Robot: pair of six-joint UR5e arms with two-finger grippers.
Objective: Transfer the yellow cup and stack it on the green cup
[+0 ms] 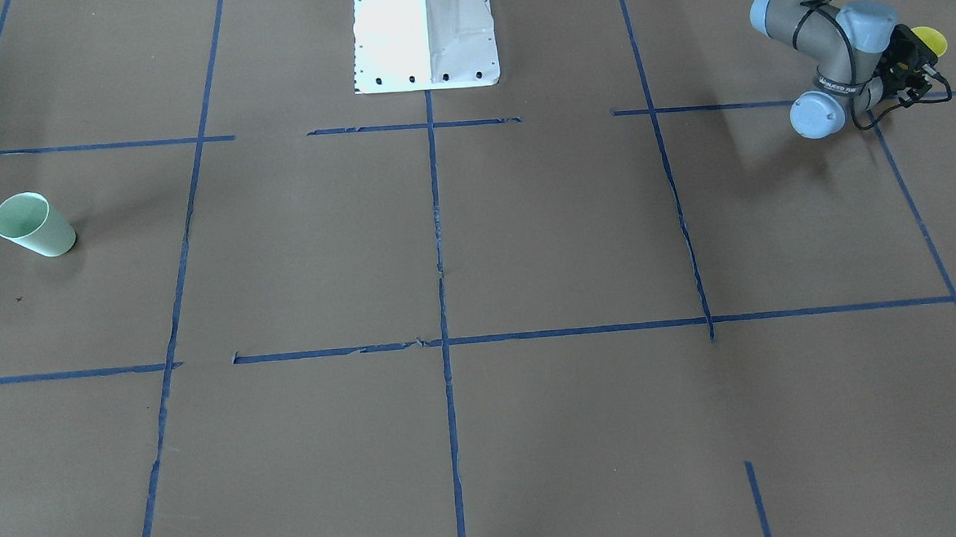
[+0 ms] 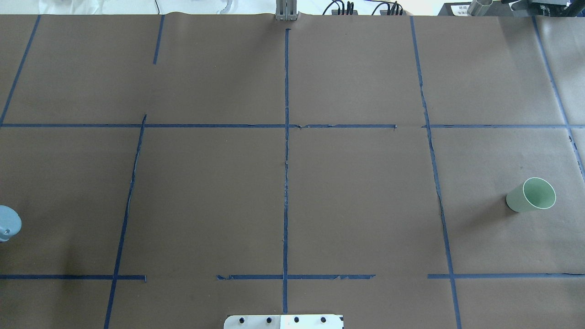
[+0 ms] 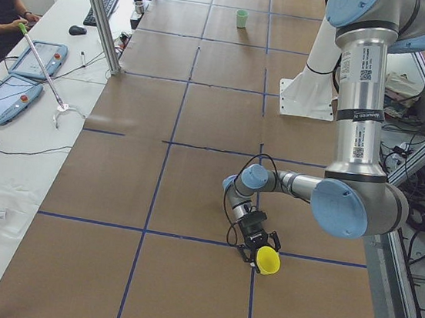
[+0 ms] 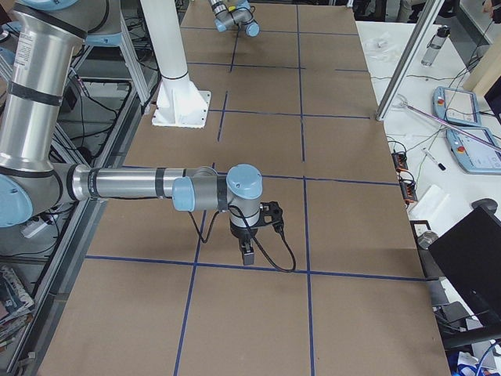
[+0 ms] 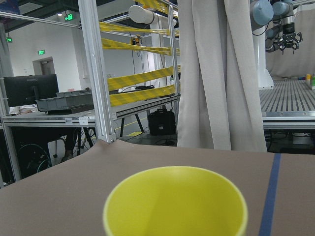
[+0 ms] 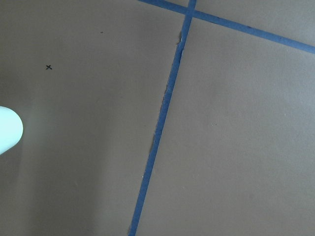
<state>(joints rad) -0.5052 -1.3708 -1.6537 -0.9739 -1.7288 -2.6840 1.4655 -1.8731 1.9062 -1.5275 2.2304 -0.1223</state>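
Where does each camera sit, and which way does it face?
Front-facing: across the table, facing the robot's white base; left arm at view's right.
Overhead: behind the robot, looking forward and down; only a left arm joint shows.
Exterior left: table's left end, looking along it; left arm near.
Exterior right: opposite end; right arm near.
Left wrist: level across the table, at the yellow cup; no body.
Right wrist: down at the table; no body.
Shared: front-facing and overhead both show the green cup.
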